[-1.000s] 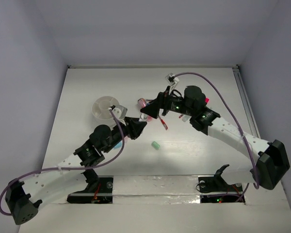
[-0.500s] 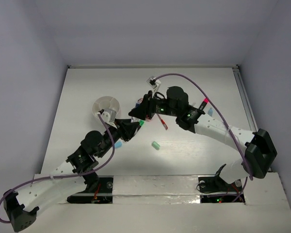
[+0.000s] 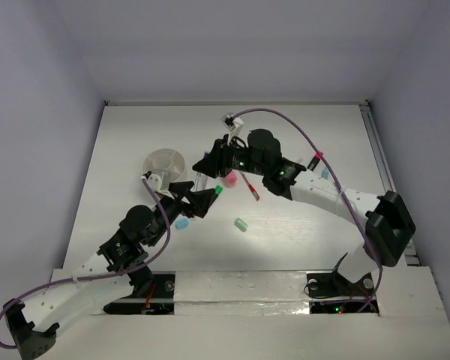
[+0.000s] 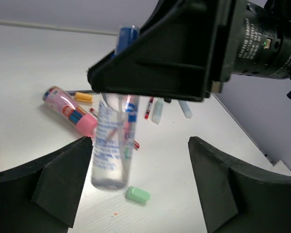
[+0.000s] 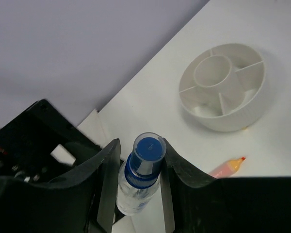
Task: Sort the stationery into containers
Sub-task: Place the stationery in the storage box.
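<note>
My right fingers [image 3: 205,171] are pinched narrow on the clear blue-capped bottle [image 5: 144,165], one finger on each side of its neck just under the cap. The bottle stands upright, long axis vertical and cap up. From the left wrist view I cannot tell whether its base rests on the counter [image 3: 300,135] or hangs just above it.

My left fingers [image 3: 197,193] stand wide, one at each lower corner of their own view. The bottle sits between them, nearer the left-hand one, and they touch nothing.

The white divided container [image 5: 228,121] lies up and to the left of the bottle in the overhead view, and at the upper right of the right wrist view. It is near but apart. Getting the bottle there looks like a short carry for the right arm.

The pink marker [image 4: 70,111], the mint eraser [image 4: 137,195] and the red pen [image 4: 149,108] lie loose on the counter around the bottle.
</note>
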Robot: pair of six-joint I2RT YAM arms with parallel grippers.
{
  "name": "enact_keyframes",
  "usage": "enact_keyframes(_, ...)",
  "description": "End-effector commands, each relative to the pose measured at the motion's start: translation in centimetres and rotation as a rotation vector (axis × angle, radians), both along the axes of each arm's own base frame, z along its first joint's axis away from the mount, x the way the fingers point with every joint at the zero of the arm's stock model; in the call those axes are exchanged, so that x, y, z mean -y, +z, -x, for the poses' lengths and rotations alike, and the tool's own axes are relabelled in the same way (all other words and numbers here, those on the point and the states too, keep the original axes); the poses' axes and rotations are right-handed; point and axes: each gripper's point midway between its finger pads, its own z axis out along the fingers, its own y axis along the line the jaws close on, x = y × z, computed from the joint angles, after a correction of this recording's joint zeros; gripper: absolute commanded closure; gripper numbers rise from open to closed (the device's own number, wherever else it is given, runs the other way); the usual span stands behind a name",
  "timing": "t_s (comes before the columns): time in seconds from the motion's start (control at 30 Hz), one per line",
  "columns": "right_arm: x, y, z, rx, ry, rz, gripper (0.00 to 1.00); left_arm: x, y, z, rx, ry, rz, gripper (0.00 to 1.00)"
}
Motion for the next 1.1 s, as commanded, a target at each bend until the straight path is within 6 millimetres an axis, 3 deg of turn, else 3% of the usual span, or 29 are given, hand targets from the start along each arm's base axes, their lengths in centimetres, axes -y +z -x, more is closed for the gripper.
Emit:
enact_keyframes(0.0,-1.0,5.6,-2.4,0.133,-0.058,-0.095,0.95,-1.1,3.2,0.2,0.035,0.034,0.074,0.18)
enact_keyframes(0.03,-1.5,5.0,-3.1,0.129,-0.07,-0.085,0.95,-1.4,3.6,0.4,0.043,0.035,0.089,0.11)
enact_keyframes(0.17,-2.7,5.8,-5.7,0.141,-0.112,-0.106,0.95,-2.4,4.3,1.0,0.028,0.046,0.114,0.02)
enact_keyframes(0.3,-3.7,5.3,-8.8,0.133,-0.159,-0.118,0.95,-3.7,4.7,1.7,-0.003,0.07,0.125,0.01)
enact_keyframes(0.37,-4.0,5.5,-10.4,0.144,-0.191,-0.124,0.95,-4.8,6.5,2.3,0.024,0.08,0.161,0.01)
enact_keyframes(0.4,-4.3,3.7,-11.8,0.126,-0.209,-0.1,0.95,-5.2,6.5,2.5,0.018,0.087,0.148,0.01)
enact_keyframes(0.47,-4.9,3.8,-12.9,0.146,-0.227,-0.098,0.95,-6.4,8.2,2.9,0.052,0.112,0.15,0.01)
enact_keyframes(0.5,-5.4,2.3,-13.7,0.137,-0.238,-0.073,0.95,-6.8,8.1,3.0,0.045,0.121,0.12,0.01)
enact_keyframes(0.53,-5.5,2.0,-14.2,0.14,-0.253,-0.069,0.95,-7.4,9.4,3.2,0.057,0.136,0.118,0.01)
enact_keyframes(0.6,-5.9,2.5,-15.0,0.166,-0.264,-0.072,0.95,-8.6,9.2,2.9,0.044,0.189,0.046,0.01)
enact_keyframes(0.63,-6.3,1.5,-15.5,0.157,-0.27,-0.059,0.95,-9.0,9.8,2.9,0.052,0.201,0.035,0.01)
enact_keyframes(0.73,-6.8,1.9,-16.4,0.183,-0.283,-0.063,0.95,-9.5,9.0,2.5,0.055,0.234,-0.013,0.01)
enact_keyframes(0.77,-7.1,0.6,-16.8,0.168,-0.284,-0.038,0.95,-9.5,8.7,2.4,0.057,0.239,-0.017,0.01)
enact_keyframes(1.07,-8.1,-2.7,-17.9,0.16,-0.28,0.02,0.95,-9.7,7.8,2.1,0.056,0.253,-0.045,0.01)
